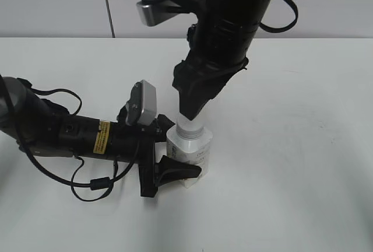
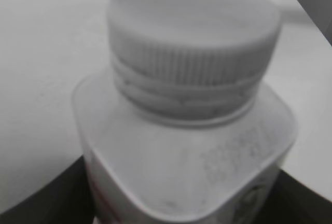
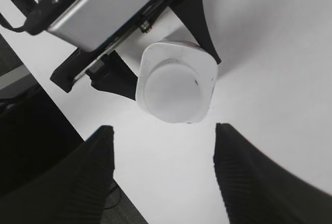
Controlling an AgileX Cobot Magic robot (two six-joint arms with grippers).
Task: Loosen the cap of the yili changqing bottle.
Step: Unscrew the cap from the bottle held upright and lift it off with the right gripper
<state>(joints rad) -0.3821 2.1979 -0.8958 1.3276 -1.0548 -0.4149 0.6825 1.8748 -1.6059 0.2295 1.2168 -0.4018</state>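
The yili changqing bottle [image 1: 195,150] stands upright on the white table, a small squat white bottle. Its ribbed white cap [image 1: 189,128] is on the neck. My left gripper [image 1: 176,157] lies low from the left and is shut on the bottle's body. In the left wrist view the cap [image 2: 192,42] and the shoulders of the bottle [image 2: 187,156] fill the frame, with the dark jaws of the left gripper [image 2: 181,208] at the lower corners. My right gripper [image 1: 192,112] points down just above the cap. In the right wrist view the right gripper [image 3: 163,133] is open and empty, with the cap [image 3: 171,84] beyond its fingertips.
The left arm's black cables [image 1: 87,185] loop on the white table [image 1: 303,147] at the front left. The left wrist's silver camera box [image 3: 104,6] sits just left of the bottle. The table's edge [image 3: 67,115] runs along the lower left of the right wrist view.
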